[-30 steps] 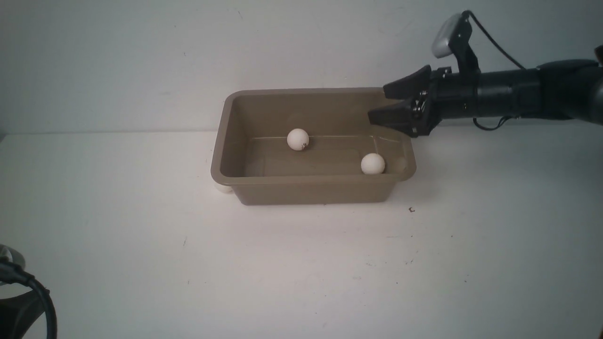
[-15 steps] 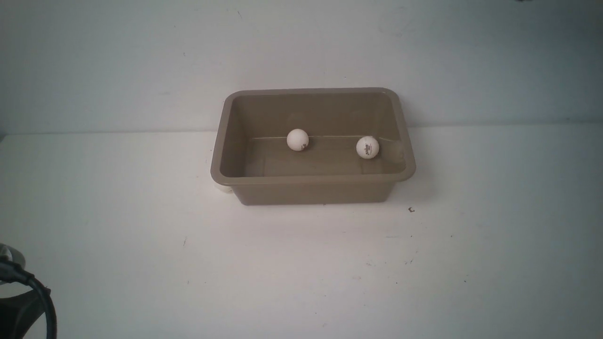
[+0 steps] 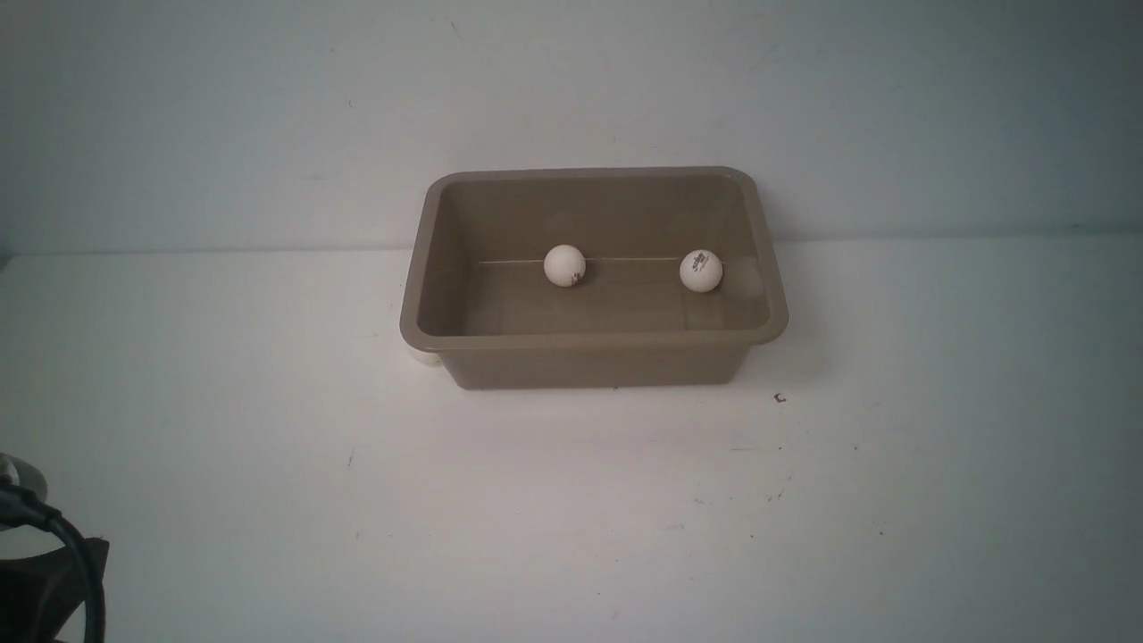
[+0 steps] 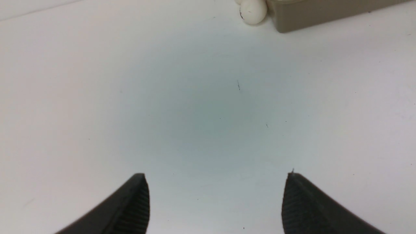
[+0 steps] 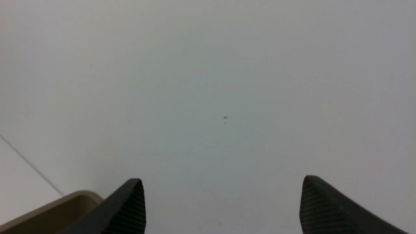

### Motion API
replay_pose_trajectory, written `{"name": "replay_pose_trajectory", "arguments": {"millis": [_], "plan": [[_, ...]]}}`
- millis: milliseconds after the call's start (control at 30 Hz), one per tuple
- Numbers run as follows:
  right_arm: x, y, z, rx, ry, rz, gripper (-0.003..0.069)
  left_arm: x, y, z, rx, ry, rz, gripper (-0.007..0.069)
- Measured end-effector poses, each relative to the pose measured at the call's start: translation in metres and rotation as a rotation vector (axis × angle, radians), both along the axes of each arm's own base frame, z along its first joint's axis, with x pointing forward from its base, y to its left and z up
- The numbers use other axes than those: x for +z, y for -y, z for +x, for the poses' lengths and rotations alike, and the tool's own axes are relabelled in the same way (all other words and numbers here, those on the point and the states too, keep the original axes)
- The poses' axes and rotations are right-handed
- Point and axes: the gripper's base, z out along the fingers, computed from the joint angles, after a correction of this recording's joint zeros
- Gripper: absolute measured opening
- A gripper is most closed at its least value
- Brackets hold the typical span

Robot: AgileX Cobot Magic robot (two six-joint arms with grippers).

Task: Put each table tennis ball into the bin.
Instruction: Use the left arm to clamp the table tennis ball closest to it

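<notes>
While two small white matte table tennis balls already lie inside the bin, the coming move, as I judge it, belongs to the robot's left side. The left gripper [image 4: 216, 178] hangs over the bare white tabletop [image 4: 201, 107] with its black ribbed jaws wide apart and nothing between them. Straight ahead of it, well apart, a stray white ball [image 4: 253, 11] sits on the table against the outer front-left corner of the rectangular grey-brown plastic bin [image 4: 312, 16]; whether it touches the wall I cannot tell. A sliver of a second white round shape shows just behind it, cut off by the frame edge, so I cannot say whether it is the fourth ball. In the front view the stray ball is only a pale patch tucked under the flared rim, and that overhang may crowd a jaw coming from above. The bin's long axis runs left to right across the table. Inside it, the left-hand ball [image 3: 564, 265] rests near the middle of the far wall and the right-hand ball [image 3: 701, 271], which has dark print, lies toward the far right corner. The right gripper [image 5: 222, 179] is also spread wide and empty. It faces the pale grey wall [image 5: 227, 65] with a corner of the bin's rim beside one jaw, and it is absent from the front view. The left arm looks the better placed of the two.
</notes>
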Motion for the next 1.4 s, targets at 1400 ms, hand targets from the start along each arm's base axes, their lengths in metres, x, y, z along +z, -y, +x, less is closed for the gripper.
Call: {"name": "replay_pose_trajectory", "arguments": {"millis": [1400], "plan": [[0.029, 0.015, -0.142, -0.381, -0.323, 0.045, 0.0579, 0.002, 0.006, 0.001, -0.009, 0.013, -0.094, 0.0490]]}}
